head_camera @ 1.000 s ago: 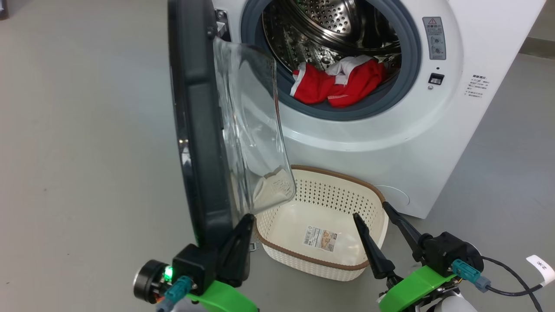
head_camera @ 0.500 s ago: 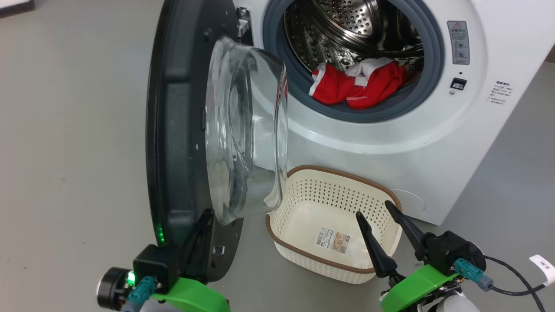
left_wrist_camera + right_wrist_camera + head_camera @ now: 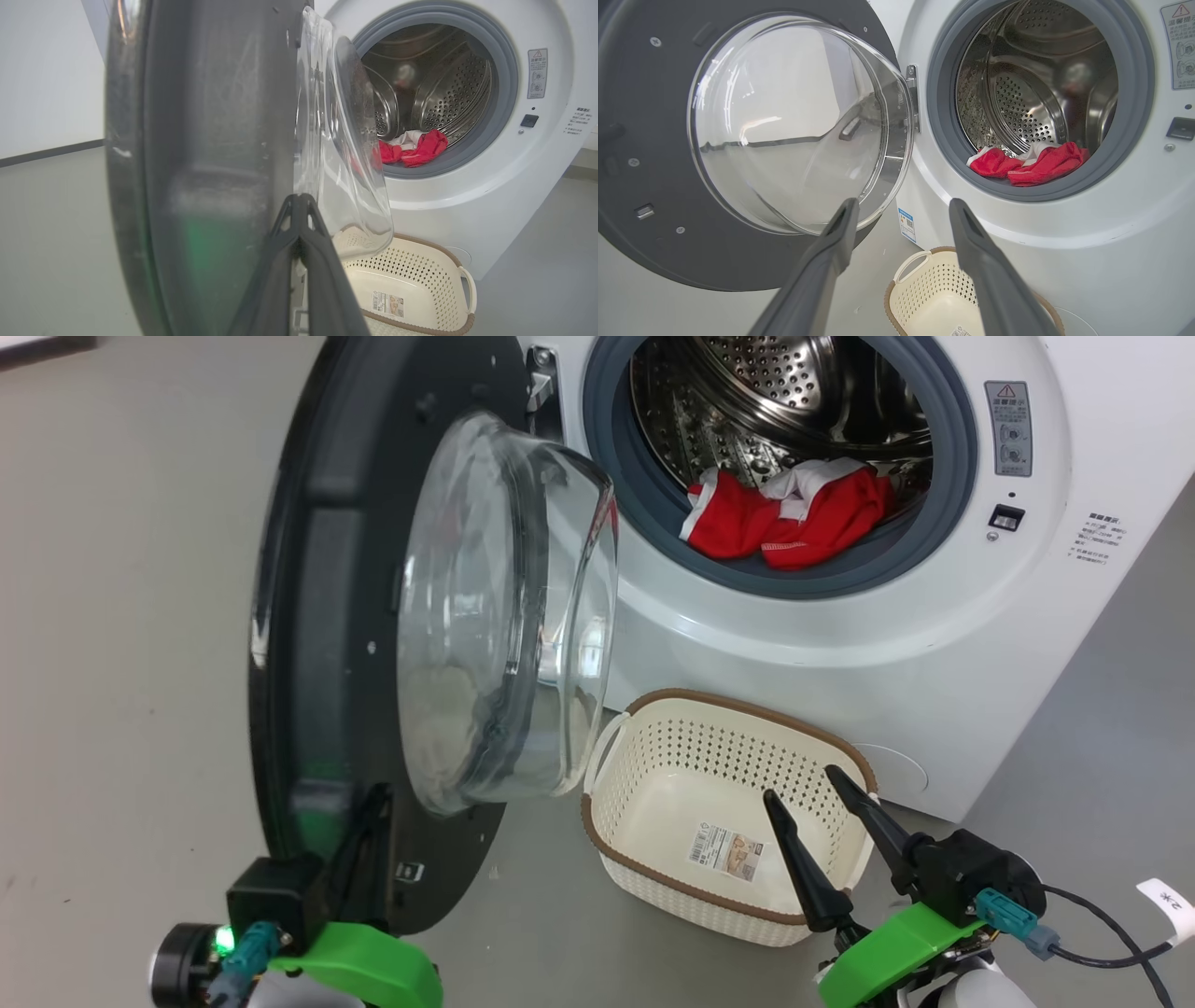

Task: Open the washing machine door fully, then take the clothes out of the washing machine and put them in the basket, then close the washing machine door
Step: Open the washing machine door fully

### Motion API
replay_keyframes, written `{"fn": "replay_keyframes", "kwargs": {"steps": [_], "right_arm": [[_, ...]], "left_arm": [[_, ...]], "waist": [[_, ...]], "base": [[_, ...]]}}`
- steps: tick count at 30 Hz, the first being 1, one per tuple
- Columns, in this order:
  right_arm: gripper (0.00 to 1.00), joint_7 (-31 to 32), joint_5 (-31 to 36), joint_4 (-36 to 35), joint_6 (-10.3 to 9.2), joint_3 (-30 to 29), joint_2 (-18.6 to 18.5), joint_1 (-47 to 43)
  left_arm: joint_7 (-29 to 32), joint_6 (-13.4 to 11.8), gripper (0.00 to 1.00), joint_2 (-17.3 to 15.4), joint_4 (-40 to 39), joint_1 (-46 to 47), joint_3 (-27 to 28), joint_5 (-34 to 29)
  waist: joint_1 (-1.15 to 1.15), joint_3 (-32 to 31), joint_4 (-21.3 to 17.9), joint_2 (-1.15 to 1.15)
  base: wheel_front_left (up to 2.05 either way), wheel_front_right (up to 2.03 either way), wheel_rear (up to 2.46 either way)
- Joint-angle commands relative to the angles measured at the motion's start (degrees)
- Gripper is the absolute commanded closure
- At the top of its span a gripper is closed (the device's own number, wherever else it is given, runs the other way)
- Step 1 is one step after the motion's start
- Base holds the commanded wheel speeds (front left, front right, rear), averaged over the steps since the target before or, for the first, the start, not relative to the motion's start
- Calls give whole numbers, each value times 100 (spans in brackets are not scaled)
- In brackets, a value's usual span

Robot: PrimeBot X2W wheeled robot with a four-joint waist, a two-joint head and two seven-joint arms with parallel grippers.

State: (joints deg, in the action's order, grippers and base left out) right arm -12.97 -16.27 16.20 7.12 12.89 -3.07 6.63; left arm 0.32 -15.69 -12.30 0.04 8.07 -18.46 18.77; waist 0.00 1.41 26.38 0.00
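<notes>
One slip, one swinging door

Pinched shut, the left gripper [image 3: 379, 793] leans on the lower edge of the washing machine door [image 3: 317, 616]; if it skids off, the door may swing back toward the basket [image 3: 597, 835]. Over that basket the right gripper [image 3: 799, 784] gapes wide, empty. The clothes [image 3: 794, 518] lie in the drum's mouth.

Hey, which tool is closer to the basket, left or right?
Right. The right tool hangs open over the basket, by its near right rim; the left tool, shut, is at the washing machine door, left of the basket.
</notes>
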Motion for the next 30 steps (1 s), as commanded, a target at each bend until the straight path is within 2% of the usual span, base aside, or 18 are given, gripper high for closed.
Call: {"fn": "replay_keyframes", "kwargs": {"steps": [1, 14, 30], "right_arm": [[0, 26, 84, -187, 36, 107, 19, 86], [0, 218, 277, -374, 36, 3, 19, 54], [0, 462, 462, -608, 36, -40, 19, -87]], "left_arm": [[-65, -107, 100, -202, -22, 126, 354, 59], [-307, -362, 100, -415, 250, 256, 854, 150], [-741, -398, 100, -492, 667, 517, 1192, 336]], "waist": [[0, 21, -19, 0], [0, 179, -46, 0], [0, 224, 145, 0]], "base": [[0, 0, 0], [0, 0, 0], [0, 0, 0]]}}
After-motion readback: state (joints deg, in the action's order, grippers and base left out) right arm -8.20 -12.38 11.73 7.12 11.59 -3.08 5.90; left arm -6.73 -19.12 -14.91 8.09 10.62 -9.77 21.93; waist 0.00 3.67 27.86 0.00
